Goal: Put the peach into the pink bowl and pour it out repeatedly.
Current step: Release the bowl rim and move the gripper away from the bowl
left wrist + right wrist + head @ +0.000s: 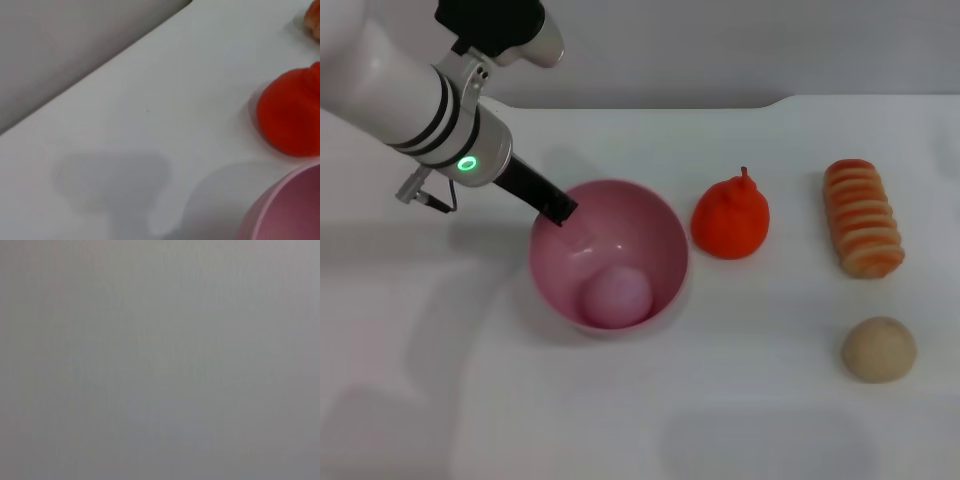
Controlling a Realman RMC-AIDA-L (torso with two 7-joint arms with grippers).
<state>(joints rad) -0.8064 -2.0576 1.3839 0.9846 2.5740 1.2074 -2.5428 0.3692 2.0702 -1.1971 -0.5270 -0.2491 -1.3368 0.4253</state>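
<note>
A white table (750, 400) fills the head view, with a pale grey wall behind it. The left arm, white with black bands and a green light, reaches in from the robot's left, and the left gripper (558, 210) sits right at the far-left rim of the pink bowl (660, 235). Only a dark finger (535, 187) shows, its tip against the rim; whether the gripper is clamped on the rim or open cannot be told. The bowl is at or just above the table, tipped a little so its opening faces the camera. There is the peach (617, 296), pale pink, lying inside the bowl on its near side, against the wall. Just to the right of the bowl, close but apart, sits a red-orange pear-shaped fruit (731, 218), stem up. Farther right lies a striped orange and cream bread roll (861, 217), and nearer the camera from it a beige rough ball (878, 349), well apart from the bowl. The right gripper is out of sight; its wrist camera shows only flat grey.
</note>
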